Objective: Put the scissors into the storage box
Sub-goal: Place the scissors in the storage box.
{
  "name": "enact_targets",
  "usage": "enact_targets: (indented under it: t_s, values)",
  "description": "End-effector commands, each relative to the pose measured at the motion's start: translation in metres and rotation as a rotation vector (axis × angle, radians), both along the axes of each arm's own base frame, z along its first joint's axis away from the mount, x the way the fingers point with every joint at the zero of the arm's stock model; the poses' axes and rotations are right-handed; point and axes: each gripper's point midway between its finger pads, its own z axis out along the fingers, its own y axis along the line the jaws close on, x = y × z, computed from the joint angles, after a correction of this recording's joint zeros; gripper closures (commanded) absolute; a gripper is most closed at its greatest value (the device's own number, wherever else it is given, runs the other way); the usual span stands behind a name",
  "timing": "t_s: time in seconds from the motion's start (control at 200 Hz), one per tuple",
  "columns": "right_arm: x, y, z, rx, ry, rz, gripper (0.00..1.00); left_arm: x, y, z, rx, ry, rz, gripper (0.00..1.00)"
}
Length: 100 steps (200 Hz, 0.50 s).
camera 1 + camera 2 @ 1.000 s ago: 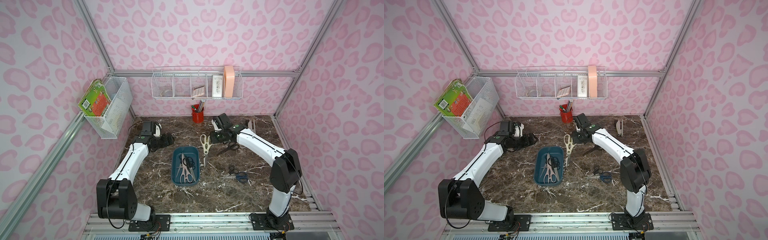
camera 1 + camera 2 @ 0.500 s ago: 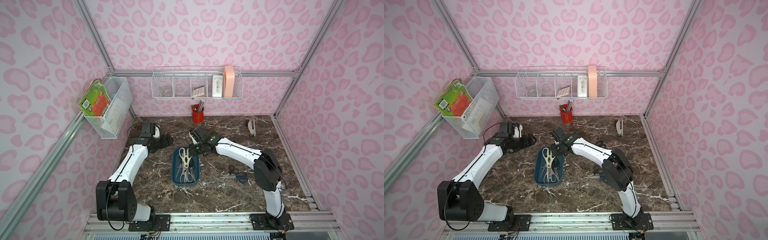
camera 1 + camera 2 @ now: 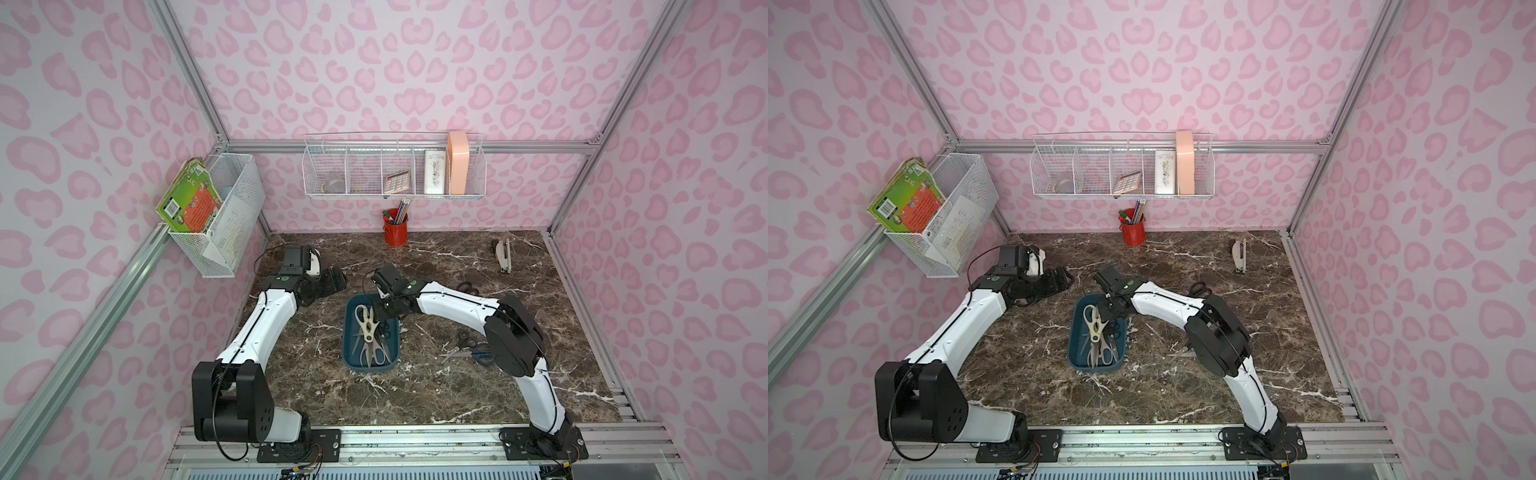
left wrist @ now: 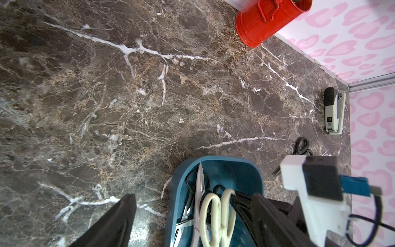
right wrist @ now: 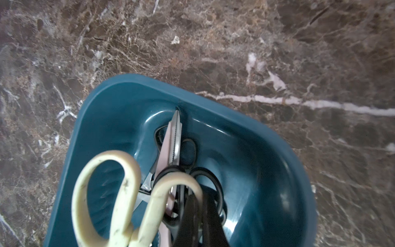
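The storage box (image 3: 371,368) (image 3: 1096,367) (image 4: 213,159) (image 5: 128,79), a dark teal tray, lies mid-table. My right gripper (image 3: 380,313) (image 3: 1111,309) (image 5: 198,198) hangs over its far end, shut on one handle loop of the cream-white scissors (image 3: 365,324) (image 3: 1095,324) (image 4: 213,213) (image 5: 119,192), whose blades point toward the box's near end. Beneath them lie a pale pink pair (image 5: 171,145) and black-handled pairs (image 5: 205,177). More scissors lie on the table to the right: a black pair (image 3: 465,286) (image 3: 1200,287) (image 4: 301,145), a small black pair (image 3: 465,338) and a blue-handled pair (image 3: 482,355). My left gripper (image 3: 332,280) (image 3: 1059,277) (image 4: 193,195) rests open, left of the box.
A red pen cup (image 3: 395,228) (image 3: 1133,230) (image 4: 267,21) stands at the back wall. A grey stapler (image 3: 502,255) (image 3: 1239,255) (image 4: 333,111) lies at the back right. White wire baskets (image 3: 392,172) (image 3: 216,212) hang on the back and left walls.
My right arm swung left, carrying the cream-white scissors from the table right of the box to over the box and down into it. The left arm has not moved.
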Motion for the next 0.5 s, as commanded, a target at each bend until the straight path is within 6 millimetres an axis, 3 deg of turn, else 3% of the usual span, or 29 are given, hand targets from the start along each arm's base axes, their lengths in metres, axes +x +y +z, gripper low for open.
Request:
enact_targets:
  t_s: [0.0,0.495]
  values:
    - [0.004,0.004,0.000,-0.009,-0.025,-0.010,1.00,0.000,-0.001,0.005,-0.010,-0.016,-0.007,0.11]
    - [0.024,0.002,-0.002,-0.013,-0.029,-0.068,1.00,-0.001,-0.002,0.007,-0.011,-0.024,-0.007,0.11]
